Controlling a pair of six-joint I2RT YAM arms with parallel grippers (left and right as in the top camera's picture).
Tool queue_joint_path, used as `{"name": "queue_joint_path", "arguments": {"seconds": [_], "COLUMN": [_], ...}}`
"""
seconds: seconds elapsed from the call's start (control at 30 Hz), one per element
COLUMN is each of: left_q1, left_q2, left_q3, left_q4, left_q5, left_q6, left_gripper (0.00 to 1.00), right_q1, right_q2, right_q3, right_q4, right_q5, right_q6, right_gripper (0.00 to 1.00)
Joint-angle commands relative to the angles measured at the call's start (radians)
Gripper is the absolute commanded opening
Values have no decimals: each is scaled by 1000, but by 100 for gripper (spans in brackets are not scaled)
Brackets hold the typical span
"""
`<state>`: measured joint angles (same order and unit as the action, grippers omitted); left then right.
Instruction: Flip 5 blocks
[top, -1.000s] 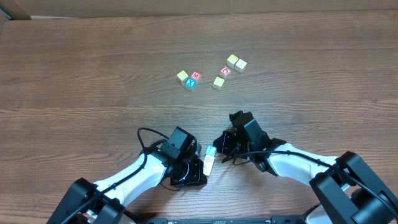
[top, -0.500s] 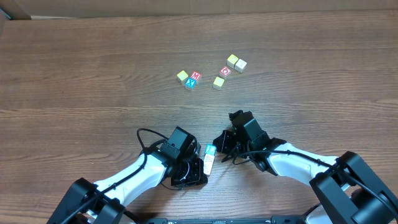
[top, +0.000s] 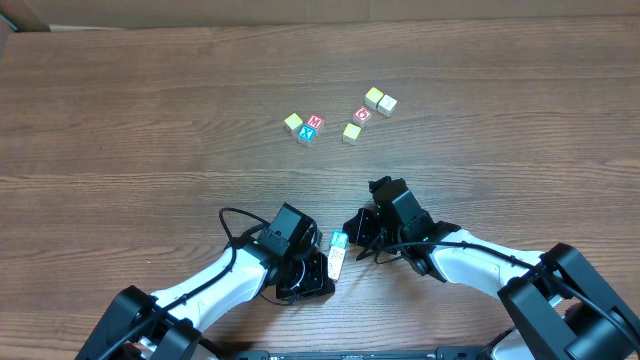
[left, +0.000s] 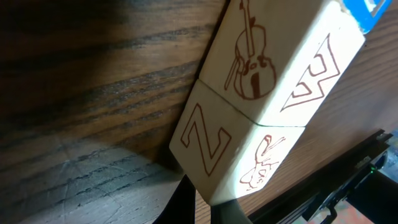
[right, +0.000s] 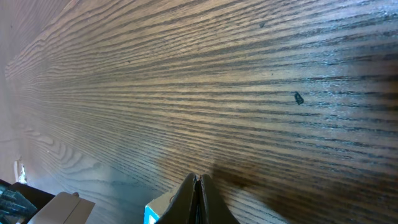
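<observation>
While the left gripper and right gripper sit pinched closed, three blocks lie in a row between them.

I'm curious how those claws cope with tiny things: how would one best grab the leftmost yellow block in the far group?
Probably from straight above, pinching the yellow block by its near left and far right side faces. It lies flat, but the blue block crowds its near right side.
</observation>
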<state>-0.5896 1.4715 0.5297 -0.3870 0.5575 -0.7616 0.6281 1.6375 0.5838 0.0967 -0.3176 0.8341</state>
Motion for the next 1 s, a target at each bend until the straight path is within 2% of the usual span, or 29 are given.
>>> {"name": "queue_joint_path", "arguments": {"seconds": [0.0,0.97], "left_q1": [-1,-23], "left_q2": [8,8], "left_q3": [11,11], "left_q4": [33,33], "left_q5": [-24,-26], "left_q6": [-27,-29], "left_gripper": [4,5], "right_q1": [12,12], "right_q2": [3,3], "right_q3": [6,6], "right_q4": [-8,-13], "right_q5": [-54,-52], "right_q6": [-3,-2], "right_gripper": [4,4]}}
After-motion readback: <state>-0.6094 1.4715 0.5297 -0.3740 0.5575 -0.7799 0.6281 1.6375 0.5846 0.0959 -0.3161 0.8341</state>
